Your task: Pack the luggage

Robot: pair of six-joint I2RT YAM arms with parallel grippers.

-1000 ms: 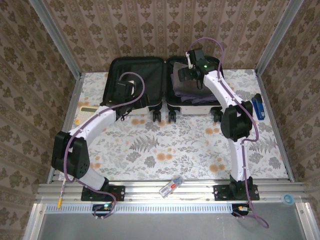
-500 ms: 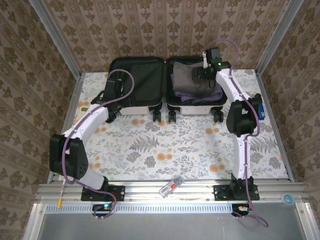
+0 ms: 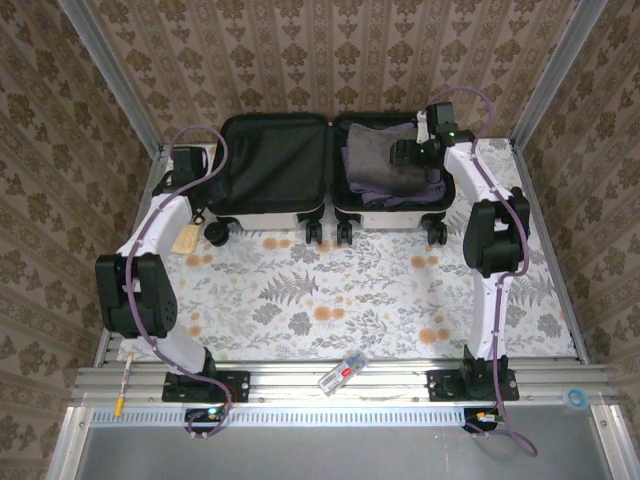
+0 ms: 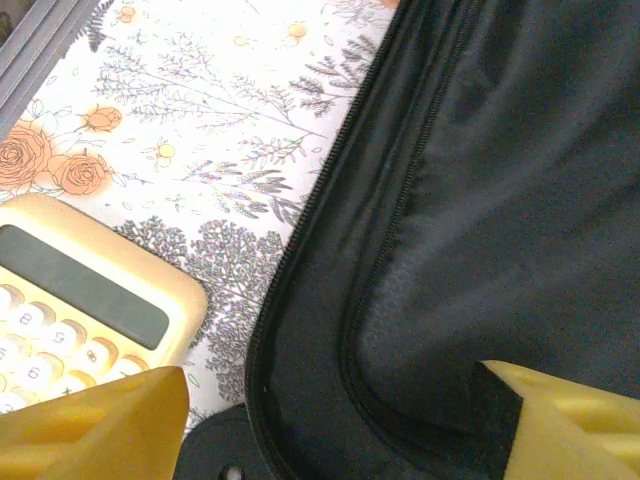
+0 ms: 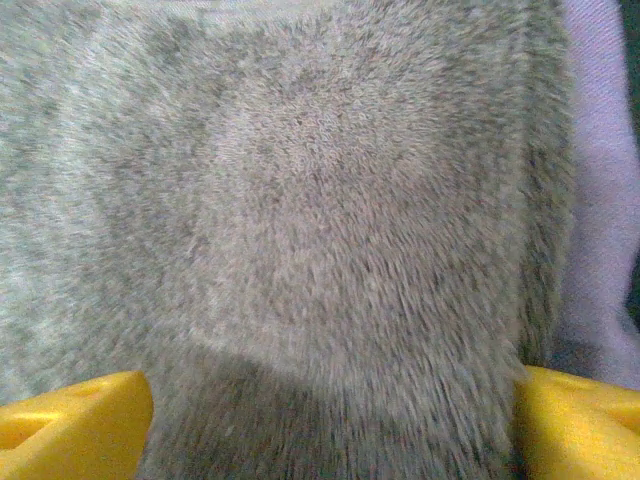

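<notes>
The floral tabletop (image 3: 330, 290) carries the luggage (image 3: 275, 165), which lies open and flat at the far edge with its caster wheels toward the arms. Its left half shows bare black lining. Its right half holds a folded grey fleecy garment (image 3: 385, 160) lying on a lilac one (image 3: 430, 190).

The right pincer (image 3: 405, 152) hangs over that right half. In the wrist view its yellow fingertips (image 5: 75, 420) are spread wide over the grey pile with nothing between them, though whether they touch the fabric is hard to say.

The left pincer (image 3: 190, 158) sits at the outer left edge of the luggage. It is also spread, one fingertip (image 4: 95, 425) over the tabletop and the other over the lining, with the zipped rim (image 4: 300, 290) between them, not pinched.

A gold calculator (image 4: 70, 300) lies on the tabletop just beside that rim.
</notes>
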